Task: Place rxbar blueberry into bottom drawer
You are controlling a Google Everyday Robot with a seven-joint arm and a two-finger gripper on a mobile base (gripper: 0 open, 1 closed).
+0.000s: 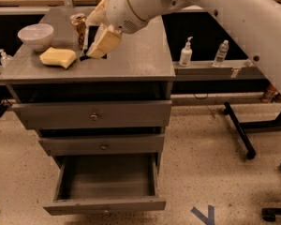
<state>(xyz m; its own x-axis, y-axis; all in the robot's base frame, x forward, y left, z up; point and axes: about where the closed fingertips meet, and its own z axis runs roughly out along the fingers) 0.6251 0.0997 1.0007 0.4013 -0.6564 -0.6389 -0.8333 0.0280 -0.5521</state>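
Pick-up stage of stowing the bar, seen from in front of the cabinet.

The arm (215,8) comes in from the upper right and ends in the pincer (99,43), which I have well above the cabinet top (140,55), back from its front edge.

The bottom drawer (105,205) is directly below the pincer, under two closed drawers. It is pulled out, and no contents show on its floor.

The bowl (35,35) is off to one side of the pincer and well apart from it. The sponge (58,56) lies between bowl and pincer, just beside the pincer. A can (77,25) stands close behind the pincer.

The bar (89,41) shows as a dark strip right at the pincer, on its can side, with its lower end clear of the cabinet top. It is not in the drawer.

I judge the step in hand to be the first lift. The pincer is clamped on the bar.

The next move calls for a lift clear of the can and sponge. Then I carry the bar out past the cabinet's front edge and down into the open drawer. The main risk I see is brushing the can or sponge on the way up.
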